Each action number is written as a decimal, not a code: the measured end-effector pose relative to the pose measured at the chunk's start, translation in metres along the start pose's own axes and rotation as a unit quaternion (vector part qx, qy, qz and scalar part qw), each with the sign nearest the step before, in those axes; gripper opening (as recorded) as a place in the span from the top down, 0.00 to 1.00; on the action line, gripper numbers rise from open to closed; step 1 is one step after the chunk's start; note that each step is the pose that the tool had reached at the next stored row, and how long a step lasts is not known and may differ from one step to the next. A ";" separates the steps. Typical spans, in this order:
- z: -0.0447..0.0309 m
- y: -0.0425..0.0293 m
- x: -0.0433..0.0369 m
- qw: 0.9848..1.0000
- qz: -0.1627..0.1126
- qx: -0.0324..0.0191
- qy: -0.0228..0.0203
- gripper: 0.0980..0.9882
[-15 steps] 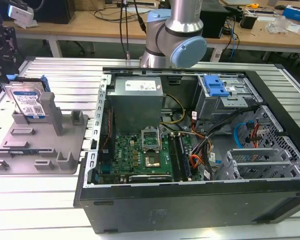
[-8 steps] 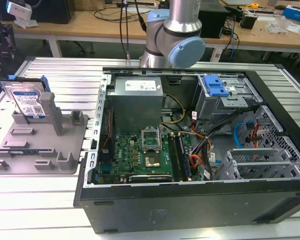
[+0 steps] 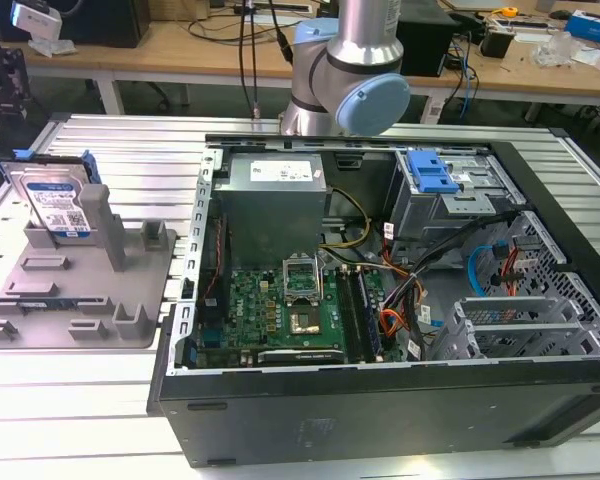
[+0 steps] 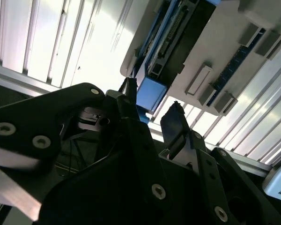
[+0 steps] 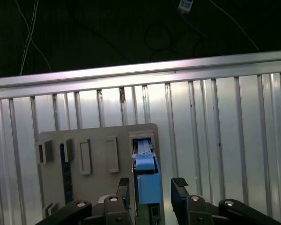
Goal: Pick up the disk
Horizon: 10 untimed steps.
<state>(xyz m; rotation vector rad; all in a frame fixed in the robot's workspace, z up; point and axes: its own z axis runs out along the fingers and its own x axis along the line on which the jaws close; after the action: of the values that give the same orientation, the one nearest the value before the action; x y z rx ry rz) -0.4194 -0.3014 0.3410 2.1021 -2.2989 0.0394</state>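
The disk [image 3: 54, 199], silver with a blue-and-white label and blue side rails, leans upright against a post of the grey tray [image 3: 80, 300] at the exterior view's left. In the first wrist view I look down on the disk's blue-railed edge [image 5: 148, 183], which lies in line with the gap of my open gripper [image 5: 151, 191], one dark finger on each side. The second wrist view shows the disk's edge [image 4: 171, 42] on the tray [image 4: 234, 51], beyond my gripper [image 4: 152, 110]. The fingers do not appear to touch it.
An open computer case [image 3: 380, 300] with motherboard, cables and a silver drive cage with a blue bracket [image 3: 430, 175] fills the exterior view's middle and right. The slatted metal table [image 5: 225, 140] ends at an edge rail [image 5: 140, 72]. The arm's base [image 3: 345, 70] stands behind the case.
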 end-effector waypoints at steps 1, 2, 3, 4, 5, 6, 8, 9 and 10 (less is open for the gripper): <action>0.0002 -0.0012 0.0000 1.000 0.000 0.000 0.000 0.57; 0.0004 -0.0024 -0.0001 1.000 0.000 0.000 0.000 0.57; 0.0009 -0.0040 -0.0003 1.000 0.000 0.000 0.000 0.57; 0.0023 -0.0041 -0.0003 1.000 0.000 0.000 0.000 0.57; 0.0039 -0.0042 0.0000 1.000 0.000 0.000 0.000 0.57; 0.0050 -0.0042 0.0001 1.000 -0.001 0.000 0.000 0.57; 0.0072 -0.0043 0.0010 1.000 -0.001 0.000 0.000 0.57; 0.0083 -0.0043 0.0017 1.000 -0.002 0.000 0.000 0.57; 0.0094 -0.0044 0.0026 1.000 -0.003 0.000 0.000 0.57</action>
<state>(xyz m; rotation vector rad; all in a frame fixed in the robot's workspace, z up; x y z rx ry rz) -0.4153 -0.3047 0.3317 2.1083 -2.2932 0.0396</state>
